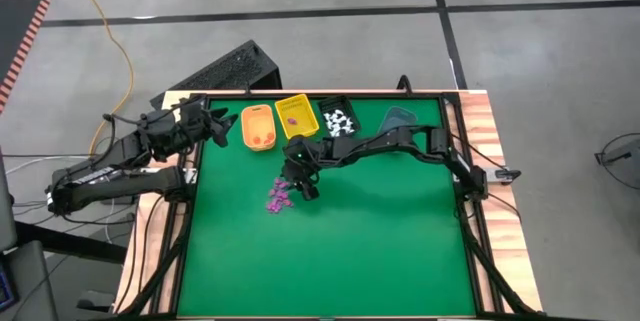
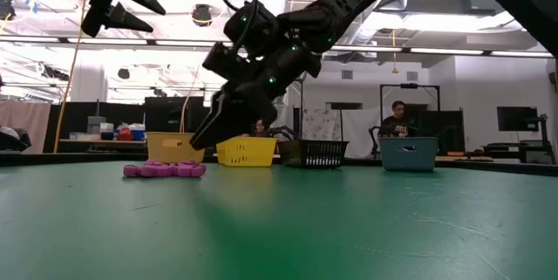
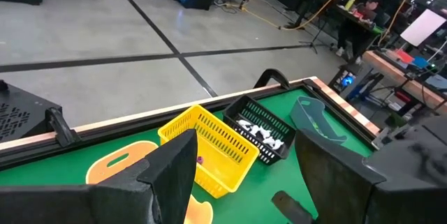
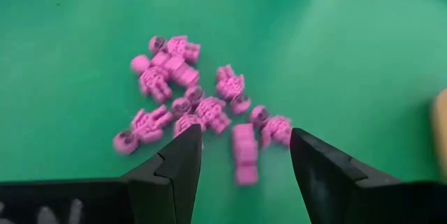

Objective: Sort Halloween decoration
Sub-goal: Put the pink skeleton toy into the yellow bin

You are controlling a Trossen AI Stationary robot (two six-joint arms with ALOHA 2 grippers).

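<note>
Right now the right claw (image 4: 244, 155) hangs just above the green tabletop (image 1: 330, 261) with its jaws spread and nothing between them, one purple skeleton figure (image 4: 244, 153) lying in the gap under the fingers. Around that piece the purple trinkets (image 1: 279, 197) sit in a loose cluster, near the middle of the tabletop and just in front of the bins.

Behind the cluster, along the far edge, stands a row of bins: the orange bin (image 1: 259, 127) holds a few orange-brown pieces, the yellow bin (image 1: 297, 116) has at least one purple piece, the black bin (image 1: 338, 119) holds white pieces, and the teal bin (image 1: 402, 119) shows no contents I can make out.

Off at the far left corner the left claw (image 3: 241, 172) waits raised, jaws apart and empty.

By my reading the sorting is well along: only the purple group is left loose, presumably bound for the yellow bin.
</note>
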